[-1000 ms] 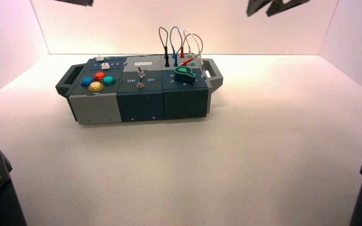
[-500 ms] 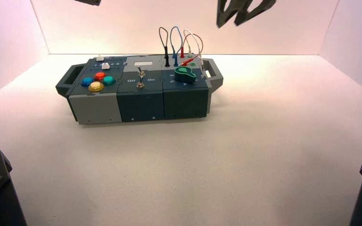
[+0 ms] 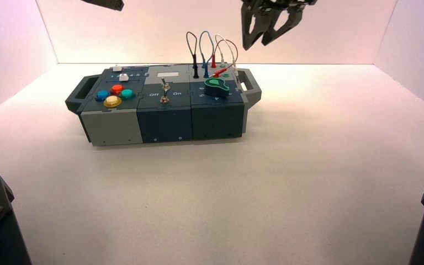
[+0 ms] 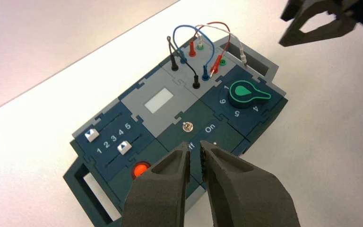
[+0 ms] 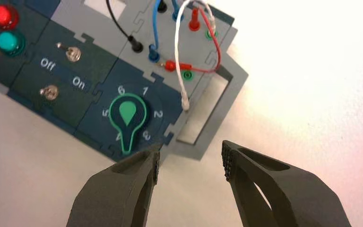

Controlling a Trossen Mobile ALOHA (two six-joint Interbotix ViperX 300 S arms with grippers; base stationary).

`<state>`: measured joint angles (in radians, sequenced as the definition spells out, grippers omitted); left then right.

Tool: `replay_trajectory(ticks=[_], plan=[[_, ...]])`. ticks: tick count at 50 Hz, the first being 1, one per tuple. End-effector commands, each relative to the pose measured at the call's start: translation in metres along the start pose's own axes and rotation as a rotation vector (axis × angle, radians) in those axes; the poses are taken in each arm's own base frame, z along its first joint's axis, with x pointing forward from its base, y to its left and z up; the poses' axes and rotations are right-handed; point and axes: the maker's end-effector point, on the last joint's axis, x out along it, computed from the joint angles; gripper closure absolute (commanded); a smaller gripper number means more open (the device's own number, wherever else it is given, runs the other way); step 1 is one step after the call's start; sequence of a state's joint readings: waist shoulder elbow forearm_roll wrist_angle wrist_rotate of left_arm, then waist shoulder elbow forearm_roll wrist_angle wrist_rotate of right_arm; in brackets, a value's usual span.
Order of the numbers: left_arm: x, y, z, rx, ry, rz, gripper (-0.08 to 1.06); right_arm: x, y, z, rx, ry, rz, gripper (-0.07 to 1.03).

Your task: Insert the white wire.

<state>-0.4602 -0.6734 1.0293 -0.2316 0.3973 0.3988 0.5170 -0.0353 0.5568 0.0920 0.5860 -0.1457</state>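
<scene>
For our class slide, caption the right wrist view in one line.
White wire with one plug loose beside the open green socket.

The high view looks down from the front and above on the whole box [image 3: 165,121], at the greatest distance; the left wrist view looks down at a slant across the box from nearer; the right wrist view, nearest, faces the box's right part; all three share the wires [image 5: 179,47] and green knob [image 5: 127,113]

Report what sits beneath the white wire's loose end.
Under the white wire's loose plug lies the box's edge, by the handle opening; the plug hides the patch directly beneath.
</scene>
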Motion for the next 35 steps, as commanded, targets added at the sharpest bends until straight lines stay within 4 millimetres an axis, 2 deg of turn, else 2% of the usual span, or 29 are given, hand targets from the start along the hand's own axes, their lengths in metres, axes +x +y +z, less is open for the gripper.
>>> replay_trajectory(ticks=[1,11,24,35], plan=[[0.002,0.0,0.004,-0.006,-0.005,-0.001,0.83,-0.003,-0.001,0.022,-0.021,-0.047,-0.005,0.28],[0.007,-0.001,-0.001,-0.031,0.02,-0.007,0.83,0.012,-0.002,0.025,-0.029,-0.024,-0.003,0.29],[0.007,0.001,0.002,-0.041,0.002,0.0,0.83,0.03,0.002,0.024,-0.043,0.013,0.005,0.29],[0.007,0.001,0.002,-0.034,0.004,0.001,0.83,0.042,0.003,0.023,-0.032,0.033,0.012,0.36]])
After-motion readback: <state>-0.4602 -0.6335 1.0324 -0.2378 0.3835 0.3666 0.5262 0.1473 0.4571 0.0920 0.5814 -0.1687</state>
